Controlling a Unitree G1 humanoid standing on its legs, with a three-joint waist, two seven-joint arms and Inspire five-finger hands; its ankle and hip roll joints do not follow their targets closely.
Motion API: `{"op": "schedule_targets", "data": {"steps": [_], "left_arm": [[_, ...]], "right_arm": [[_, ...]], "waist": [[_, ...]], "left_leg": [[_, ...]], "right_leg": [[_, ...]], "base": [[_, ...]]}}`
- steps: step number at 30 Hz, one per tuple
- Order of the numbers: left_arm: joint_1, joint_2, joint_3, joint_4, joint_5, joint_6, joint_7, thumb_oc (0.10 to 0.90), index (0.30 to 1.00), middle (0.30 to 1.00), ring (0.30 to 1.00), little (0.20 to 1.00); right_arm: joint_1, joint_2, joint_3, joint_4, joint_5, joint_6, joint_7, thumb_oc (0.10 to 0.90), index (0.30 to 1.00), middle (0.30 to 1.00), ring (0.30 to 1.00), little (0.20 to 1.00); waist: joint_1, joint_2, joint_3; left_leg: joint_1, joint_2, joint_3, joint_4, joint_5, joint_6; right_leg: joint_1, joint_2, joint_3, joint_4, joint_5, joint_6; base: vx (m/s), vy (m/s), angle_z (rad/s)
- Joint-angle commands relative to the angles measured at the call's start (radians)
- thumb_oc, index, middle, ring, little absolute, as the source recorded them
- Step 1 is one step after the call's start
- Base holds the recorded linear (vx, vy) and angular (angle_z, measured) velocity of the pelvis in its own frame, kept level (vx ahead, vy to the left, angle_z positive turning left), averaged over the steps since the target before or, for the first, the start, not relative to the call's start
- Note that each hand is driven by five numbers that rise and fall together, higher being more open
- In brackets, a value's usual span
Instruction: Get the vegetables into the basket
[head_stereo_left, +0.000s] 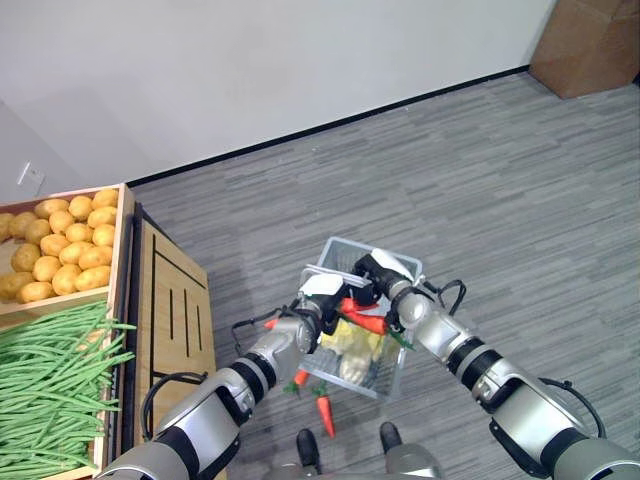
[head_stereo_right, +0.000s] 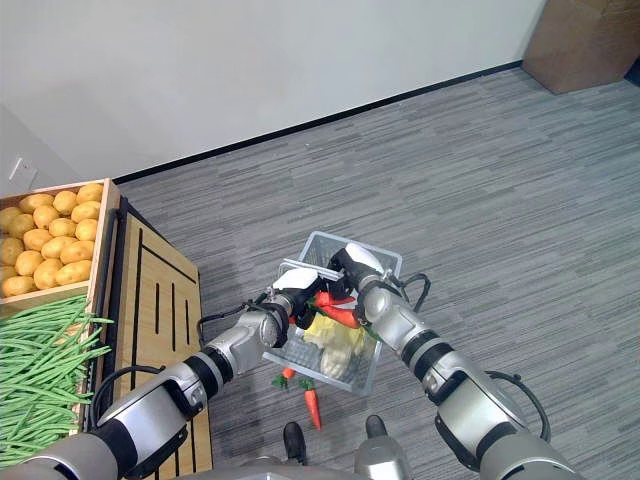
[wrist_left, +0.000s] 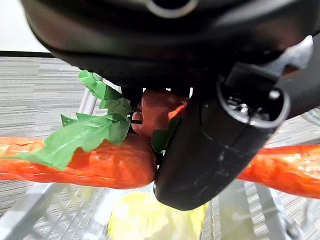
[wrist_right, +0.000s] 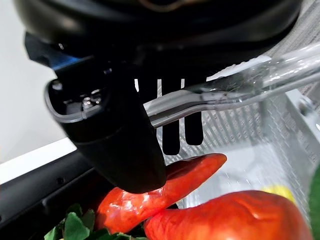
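A grey plastic basket (head_stereo_left: 345, 246) hangs above the floor between my two hands. It holds pale yellow vegetables (head_stereo_left: 356, 346) and a leafy carrot (head_stereo_left: 364, 320). My right hand (head_stereo_left: 381, 271) is shut on the basket handle (wrist_right: 240, 85), which runs under its thumb in the right wrist view. At the basket's left rim, my left hand (head_stereo_left: 316, 301) is curled on a carrot (wrist_left: 100, 162) with green leaves, its thumb (wrist_left: 200, 160) pressed against it. Orange ends stick out on both sides of that hand. Another carrot (head_stereo_left: 325, 412) lies on the floor below the basket.
At the left stands a wooden stand (head_stereo_left: 170, 300) with a crate of potatoes (head_stereo_left: 65, 245) and a crate of green beans (head_stereo_left: 50, 380). A cardboard box (head_stereo_left: 585, 45) sits at the far right by the wall. Grey carpet stretches around the basket.
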Motion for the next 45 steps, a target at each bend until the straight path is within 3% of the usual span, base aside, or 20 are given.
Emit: {"op": "schedule_targets", "data": {"steps": [1, 4, 5, 6, 13, 14, 15, 24, 25, 26, 34, 39, 42, 45], "left_arm": [[-0.154, -0.026, -0.021, -0.051, 0.051, -0.05, 0.048, 0.4, 0.3, 0.3, 0.3, 0.3], [-0.147, -0.02, -0.02, -0.073, 0.052, -0.054, 0.042, 0.4, 0.3, 0.3, 0.3, 0.3], [-0.138, -0.022, -0.022, -0.077, 0.052, -0.057, 0.037, 0.502, 0.443, 0.443, 0.443, 0.443], [-0.138, -0.022, -0.021, -0.083, 0.051, -0.057, 0.035, 0.9, 1.0, 1.0, 1.0, 1.0], [-0.128, -0.011, -0.013, -0.132, 0.042, -0.061, 0.019, 0.9, 1.0, 1.0, 1.0, 1.0], [-0.112, 0.027, 0.0, -0.104, 0.075, -0.044, 0.053, 0.9, 1.0, 1.0, 1.0, 1.0], [-0.082, 0.036, -0.015, -0.068, 0.083, -0.062, 0.006, 0.9, 1.0, 1.0, 1.0, 1.0], [-0.073, 0.01, -0.036, -0.028, 0.09, -0.071, 0.009, 0.9, 1.0, 1.0, 1.0, 1.0], [-0.06, -0.087, -0.097, 0.168, 0.158, -0.042, 0.009, 0.9, 1.0, 1.0, 1.0, 1.0], [-0.071, -0.11, -0.09, 0.16, 0.151, -0.058, 0.031, 0.9, 1.0, 1.0, 1.0, 1.0], [-0.1, -0.114, -0.093, 0.127, 0.119, -0.056, 0.06, 0.9, 1.0, 1.0, 1.0, 1.0], [-0.086, -0.026, -0.077, -0.081, 0.041, -0.107, -0.011, 0.9, 1.0, 1.0, 1.0, 1.0], [-0.061, 0.064, -0.075, -0.287, -0.081, -0.151, -0.11, 0.9, 1.0, 1.0, 1.0, 1.0], [-0.045, 0.143, -0.062, -0.39, -0.152, -0.163, -0.156, 0.9, 1.0, 1.0, 1.0, 1.0]], "right_arm": [[-0.117, 0.072, -0.048, -0.147, -0.039, -0.097, -0.032, 0.4, 0.3, 0.3, 0.3, 0.3], [-0.106, 0.072, -0.053, -0.168, -0.04, -0.1, -0.029, 0.4, 0.3, 0.3, 0.3, 0.3], [-0.102, 0.073, -0.057, -0.176, -0.041, -0.102, -0.029, 0.4, 0.3, 0.3, 0.3, 0.3], [-0.1, 0.073, -0.057, -0.185, -0.042, -0.103, -0.028, 0.4, 0.3, 0.3, 0.3, 0.3], [-0.084, 0.069, -0.07, -0.203, -0.047, -0.102, -0.027, 0.4, 0.3, 0.3, 0.3, 0.3], [-0.077, 0.061, -0.073, -0.206, -0.054, -0.093, -0.02, 0.4, 0.3, 0.3, 0.3, 0.3], [-0.074, 0.058, -0.075, -0.209, -0.058, -0.103, -0.023, 0.4, 0.3, 0.3, 0.3, 0.3], [-0.06, 0.076, -0.064, -0.212, -0.073, -0.114, -0.028, 0.4, 0.3, 0.3, 0.3, 0.3], [-0.063, 0.096, -0.046, -0.2, -0.077, -0.123, -0.032, 0.4, 0.3, 0.3, 0.3, 0.3], [-0.061, 0.095, -0.039, -0.184, -0.076, -0.125, -0.035, 0.4, 0.3, 0.3, 0.3, 0.3], [-0.061, 0.115, -0.028, -0.105, -0.031, -0.117, -0.057, 0.4, 0.3, 0.3, 0.3, 0.3], [-0.034, 0.056, -0.073, -0.028, -0.058, -0.09, -0.042, 0.4, 0.3, 0.3, 0.3, 0.3], [-0.002, 0.011, -0.122, 0.059, -0.045, -0.083, -0.018, 0.4, 0.3, 0.3, 0.3, 0.3], [0.006, -0.006, -0.136, 0.109, -0.038, -0.09, -0.006, 0.4, 0.3, 0.3, 0.3, 0.3]], "waist": [[0.029, -0.04, -0.039], [0.03, -0.04, -0.038], [0.031, -0.038, -0.037], [0.031, -0.037, -0.037], [0.035, -0.034, -0.033], [0.041, -0.032, -0.032], [0.043, -0.032, -0.032], [0.043, -0.032, -0.031], [0.029, -0.04, -0.03], [0.03, -0.037, -0.033], [0.024, -0.044, -0.034], [0.042, -0.044, -0.042], [0.058, -0.043, -0.054], [0.066, -0.044, -0.06]], "left_leg": [[0.094, -0.002, -0.024, 0.002, -0.116, -0.047], [0.095, -0.002, -0.024, 0.002, -0.116, -0.047], [0.095, -0.002, -0.025, 0.002, -0.116, -0.047], [0.096, -0.002, -0.025, 0.002, -0.116, -0.047], [0.098, -0.002, -0.028, 0.002, -0.116, -0.046], [0.099, -0.002, -0.028, 0.002, -0.116, -0.047], [0.101, -0.003, -0.028, 0.002, -0.117, -0.047], [0.103, -0.002, -0.032, 0.002, -0.118, -0.047], [0.1, -0.001, -0.029, 0.002, -0.112, -0.046], [0.104, -0.002, -0.028, 0.002, -0.12, -0.046], [0.103, -0.001, -0.023, 0.002, -0.121, -0.046], [0.107, 0.0, -0.033, 0.002, -0.125, -0.045], [0.106, -0.002, -0.046, 0.002, -0.12, -0.044], [0.108, -0.002, -0.051, 0.002, -0.12, -0.045]], "right_leg": [[-0.009, -0.055, -0.07, 0.022, -0.02, 0.047], [-0.007, -0.054, -0.071, 0.021, -0.02, 0.046], [-0.006, -0.055, -0.074, 0.021, -0.02, 0.046], [-0.006, -0.055, -0.075, 0.021, -0.021, 0.045], [0.0, -0.057, -0.08, 0.019, -0.022, 0.044], [0.001, -0.056, -0.083, 0.018, -0.022, 0.044], [0.005, -0.056, -0.084, 0.018, -0.024, 0.043], [0.008, -0.054, -0.085, 0.018, -0.028, 0.042], [0.003, -0.053, -0.085, 0.021, -0.023, 0.04], [0.007, -0.053, -0.083, 0.019, -0.029, 0.041], [0.002, -0.049, -0.077, 0.021, -0.029, 0.042], [0.014, -0.052, -0.09, 0.019, -0.031, 0.044], [0.02, -0.053, -0.102, 0.021, -0.028, 0.045], [0.025, -0.054, -0.109, 0.021, -0.028, 0.045]], "base": [[0.0, 0.0, 0.0], [0.0, 0.0, 0.0], [0.0, 0.0, 0.0], [0.0, 0.0, 0.0], [0.0, 0.0, 0.0], [0.0, 0.0, 0.0], [0.0, 0.0, 0.0], [0.0, 0.0, 0.0], [0.0, 0.0, 0.0], [0.01, -0.008, 0.03], [0.0, -0.003, -0.03], [0.01, -0.005, 0.03], [0.01, 0.002, 0.1], [0.02, 0.004, 0.12]]}}
